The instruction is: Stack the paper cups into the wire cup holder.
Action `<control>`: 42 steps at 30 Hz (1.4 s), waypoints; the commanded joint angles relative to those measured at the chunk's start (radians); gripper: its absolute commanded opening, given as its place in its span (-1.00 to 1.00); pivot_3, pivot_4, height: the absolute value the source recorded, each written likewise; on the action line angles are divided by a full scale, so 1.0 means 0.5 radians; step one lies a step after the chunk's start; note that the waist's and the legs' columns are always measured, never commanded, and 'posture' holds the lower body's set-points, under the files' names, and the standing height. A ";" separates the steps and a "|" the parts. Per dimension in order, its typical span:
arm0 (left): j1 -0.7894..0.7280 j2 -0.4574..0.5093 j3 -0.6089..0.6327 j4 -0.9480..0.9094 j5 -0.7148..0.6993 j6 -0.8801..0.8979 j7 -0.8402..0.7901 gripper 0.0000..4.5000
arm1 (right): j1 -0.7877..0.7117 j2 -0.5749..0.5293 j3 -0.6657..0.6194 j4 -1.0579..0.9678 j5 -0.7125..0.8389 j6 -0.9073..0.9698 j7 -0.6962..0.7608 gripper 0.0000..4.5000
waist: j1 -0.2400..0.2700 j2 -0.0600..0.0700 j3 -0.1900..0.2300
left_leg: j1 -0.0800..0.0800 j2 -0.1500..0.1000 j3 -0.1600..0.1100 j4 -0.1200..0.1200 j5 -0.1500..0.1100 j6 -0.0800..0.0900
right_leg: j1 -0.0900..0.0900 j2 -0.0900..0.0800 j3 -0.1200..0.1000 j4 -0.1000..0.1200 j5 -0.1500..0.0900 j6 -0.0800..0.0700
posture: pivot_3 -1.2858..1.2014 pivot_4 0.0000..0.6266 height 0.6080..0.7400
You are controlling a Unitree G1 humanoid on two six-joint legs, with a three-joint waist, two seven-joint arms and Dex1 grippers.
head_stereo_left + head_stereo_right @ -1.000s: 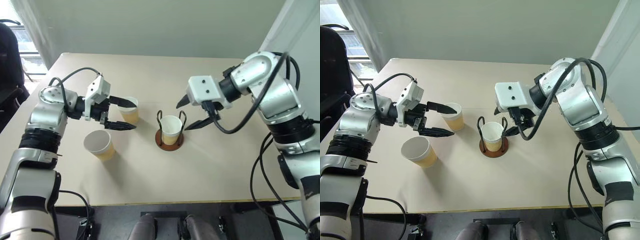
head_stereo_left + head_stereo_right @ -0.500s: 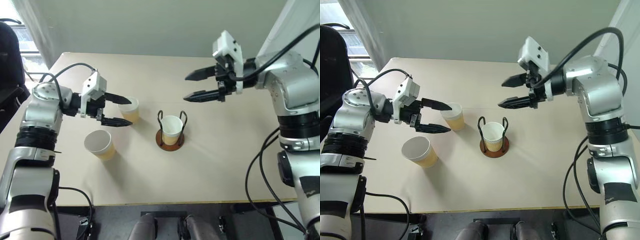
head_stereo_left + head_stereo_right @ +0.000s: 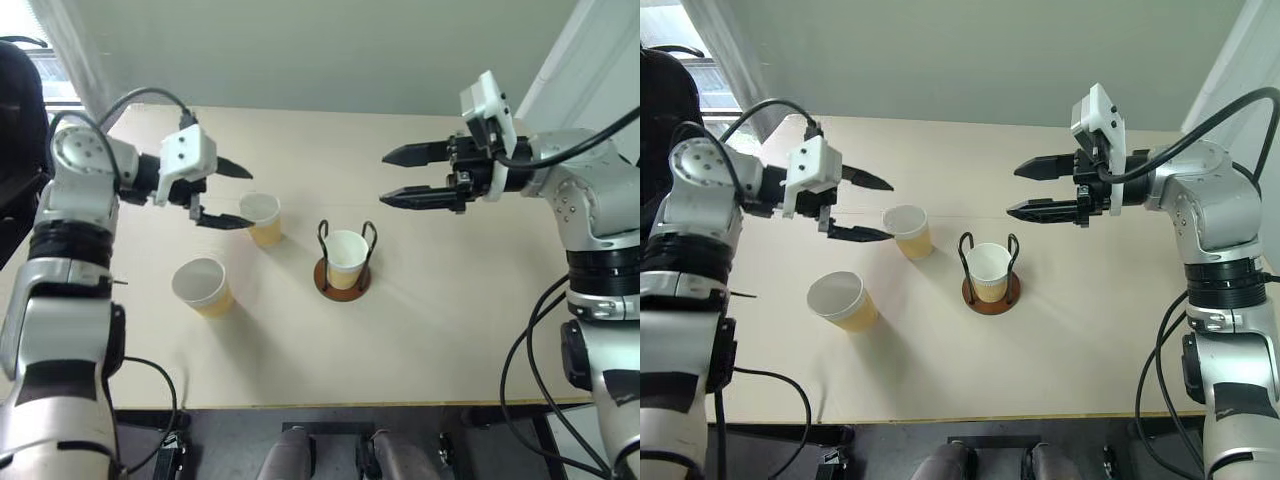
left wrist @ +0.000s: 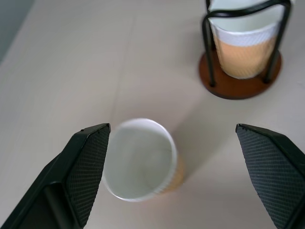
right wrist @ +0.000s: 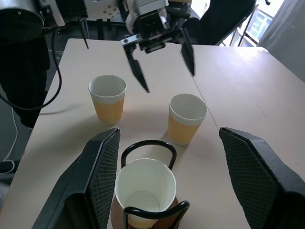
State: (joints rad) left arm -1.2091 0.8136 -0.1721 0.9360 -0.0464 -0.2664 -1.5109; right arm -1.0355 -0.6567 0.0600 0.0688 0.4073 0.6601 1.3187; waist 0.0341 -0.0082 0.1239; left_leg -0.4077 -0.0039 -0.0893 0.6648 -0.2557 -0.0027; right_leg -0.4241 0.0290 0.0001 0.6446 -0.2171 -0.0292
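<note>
One paper cup [image 3: 345, 258] seated in the wire cup holder [image 3: 341, 276]; two cups [image 3: 262, 217] [image 3: 203, 287] loose on worktop [image 3: 420, 330]. Left gripper [image 3: 228, 194] wide open and right gripper [image 3: 392, 177] part open, both empty. Light, crushable; best pinched gently below the rim.

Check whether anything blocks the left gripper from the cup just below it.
Nothing visible does. The left gripper, open, hangs above the paper cup, which stands upright and apart from the wire cup holder, with bare table around it.
</note>
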 commanded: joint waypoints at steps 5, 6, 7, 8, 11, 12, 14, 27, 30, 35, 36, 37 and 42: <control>-0.301 -0.067 -0.124 0.228 0.281 -0.214 0.012 1.00 | -0.053 -0.079 0.012 -0.018 0.040 0.039 0.047 0.48 | -0.005 0.001 0.001 | -0.002 0.000 0.001 -0.001 0.000 0.000 | -0.002 0.000 0.001 -0.001 0.000 0.001 | 0.03 -0.52 1.00; -0.324 -0.071 -0.158 0.248 0.335 -0.218 0.021 1.00 | -0.059 -0.091 0.017 -0.010 0.038 0.048 0.059 0.48 | -0.007 0.002 0.001 | -0.002 0.000 0.000 -0.002 0.000 0.000 | -0.002 0.000 0.001 -0.001 0.000 0.001 | 0.03 -0.52 1.00; -0.339 -0.068 -0.200 0.258 0.396 -0.243 0.026 1.00 | -0.065 -0.105 0.021 -0.002 0.036 0.051 0.071 0.48 | -0.009 0.003 0.002 | -0.002 0.000 0.000 -0.002 0.000 0.000 | -0.003 0.000 0.001 -0.001 0.000 0.001 | 0.03 -0.52 1.00; -0.348 -0.064 -0.232 0.267 0.444 -0.268 0.027 1.00 | -0.072 -0.113 0.023 0.006 0.035 0.052 0.077 0.48 | -0.007 0.003 0.002 | -0.002 0.000 0.001 -0.003 0.000 0.000 | -0.003 0.000 0.001 -0.001 0.000 0.001 | 0.03 -0.52 1.00; -0.354 -0.047 -0.303 0.282 0.560 -0.346 0.042 1.00 | -0.086 -0.136 0.035 0.028 0.032 0.056 0.092 0.48 | -0.011 0.005 0.003 | -0.003 -0.001 0.001 -0.002 0.000 0.001 | -0.005 0.000 0.002 -0.001 0.000 0.001 | 0.03 -0.52 1.00; -0.352 -0.038 -0.336 0.288 0.618 -0.381 0.074 1.00 | -0.088 -0.146 0.039 0.038 0.030 0.056 0.101 0.48 | -0.012 0.005 0.003 | -0.004 -0.001 0.001 -0.002 0.000 0.001 | -0.005 0.000 0.002 -0.001 0.000 0.001 | 0.03 -0.52 1.00; -0.356 -0.021 -0.390 0.305 0.721 -0.455 0.154 1.00 | -0.092 -0.159 0.046 0.053 0.028 0.053 0.114 0.48 | -0.013 0.006 0.003 | -0.004 -0.001 0.002 -0.002 0.000 0.001 | -0.006 0.001 0.002 -0.001 0.000 0.001 | 0.03 -0.52 1.00; -0.299 -0.067 -0.457 0.434 0.909 -0.710 0.444 1.00 | -0.101 -0.163 0.077 0.082 0.008 0.018 0.147 0.48 | -0.008 0.005 0.003 | -0.009 -0.003 0.002 0.002 0.002 0.006 | -0.010 0.001 0.003 -0.001 0.003 0.005 | 0.03 -0.52 1.00; -0.285 -0.099 -0.449 0.455 0.894 -0.716 0.429 1.00 | -0.104 -0.168 0.085 0.087 -0.001 0.004 0.150 0.48 | -0.008 0.006 0.003 | -0.011 -0.003 0.002 0.003 0.002 0.006 | -0.011 0.001 0.004 -0.001 0.004 0.007 | 0.03 -0.52 1.00; -0.264 -0.127 -0.458 0.461 0.897 -0.727 0.404 1.00 | -0.106 -0.178 0.092 0.091 -0.006 -0.008 0.152 0.48 | -0.009 0.006 0.003 | -0.012 -0.003 0.001 0.004 0.003 0.005 | -0.012 0.001 0.005 0.000 0.005 0.007 | 0.03 -0.52 1.00; -0.261 -0.130 -0.459 0.461 0.898 -0.725 0.397 1.00 | -0.106 -0.180 0.093 0.091 -0.005 -0.009 0.152 0.48 | -0.008 0.006 0.004 | -0.012 -0.003 0.002 0.004 0.004 0.005 | -0.012 0.001 0.004 0.000 0.005 0.007 | 0.03 -0.52 1.00; -0.256 -0.133 -0.467 0.464 0.908 -0.724 0.397 1.00 | -0.106 -0.184 0.095 0.091 -0.006 -0.012 0.150 0.48 | -0.009 0.006 0.004 | -0.012 -0.002 0.001 0.004 0.004 0.006 | -0.012 0.000 0.006 0.000 0.005 0.008 | 0.03 -0.52 1.00; -0.239 -0.134 -0.500 0.475 0.962 -0.745 0.423 1.00 | -0.096 -0.193 0.095 0.079 0.000 -0.009 0.140 0.48 | -0.010 0.006 0.004 | -0.013 -0.002 0.004 0.005 0.005 0.007 | -0.014 0.000 0.006 0.000 0.007 0.009 | 0.03 -0.52 1.00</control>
State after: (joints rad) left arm -1.3224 0.7402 -0.4289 1.1781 0.4276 -0.6268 -1.3064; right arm -1.0553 -0.7359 0.1274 0.1298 0.4052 0.6678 1.3878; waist 0.0293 -0.0052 0.1257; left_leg -0.4145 -0.0051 -0.0869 0.6671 -0.2530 0.0009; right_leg -0.4311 0.0290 0.0031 0.6446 -0.2135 -0.0249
